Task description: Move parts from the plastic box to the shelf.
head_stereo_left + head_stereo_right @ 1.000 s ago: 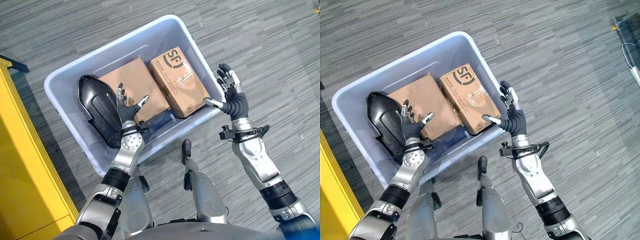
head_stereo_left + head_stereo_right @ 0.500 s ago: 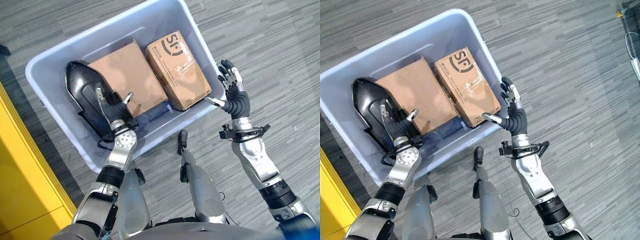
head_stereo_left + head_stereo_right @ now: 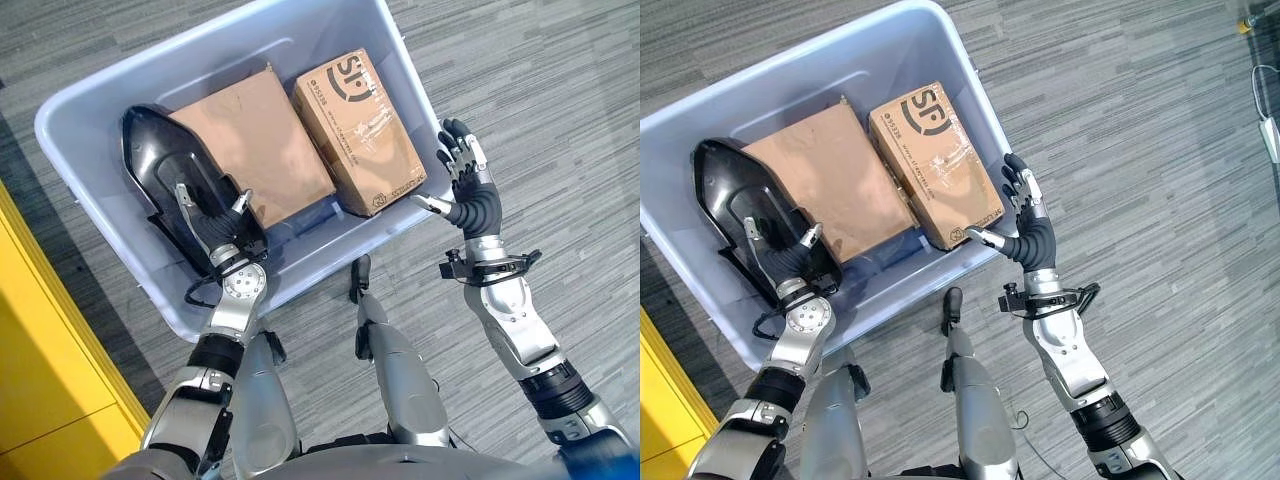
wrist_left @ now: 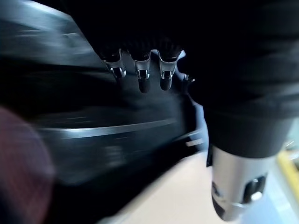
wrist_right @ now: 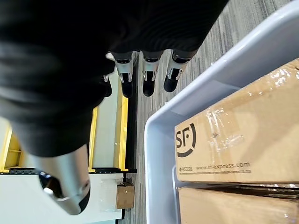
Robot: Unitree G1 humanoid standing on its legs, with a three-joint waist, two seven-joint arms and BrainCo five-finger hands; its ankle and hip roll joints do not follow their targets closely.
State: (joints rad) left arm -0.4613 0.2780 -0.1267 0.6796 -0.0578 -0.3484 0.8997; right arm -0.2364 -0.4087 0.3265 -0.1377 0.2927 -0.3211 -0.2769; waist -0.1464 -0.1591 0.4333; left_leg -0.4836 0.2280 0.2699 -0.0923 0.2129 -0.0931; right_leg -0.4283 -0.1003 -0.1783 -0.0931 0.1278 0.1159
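Observation:
A pale blue plastic box [image 3: 52, 112] stands on the floor and holds a black curved part [image 3: 158, 165], a plain carton [image 3: 252, 140] and a printed carton [image 3: 366, 125]. My left hand [image 3: 214, 226] is inside the box, open, with straight spread fingers [image 4: 140, 77] over the near end of the black part [image 4: 93, 135]; whether they touch it I cannot tell. My right hand [image 3: 470, 192] is open outside the box's right near corner, palm towards the printed carton [image 5: 233, 140], its thumb close to the rim [image 5: 159, 135]. Nothing is in either hand.
A yellow shelf [image 3: 45, 345] stands close on the left of the box, and another shows far off in the right wrist view, with a small carton [image 5: 125, 196] on the floor by it. Grey striped carpet [image 3: 560, 90] lies all round.
My left hand has moved left, off the plain carton and over the black part. The whole picture has shifted, so the camera moved. My right hand stays by the box's corner.

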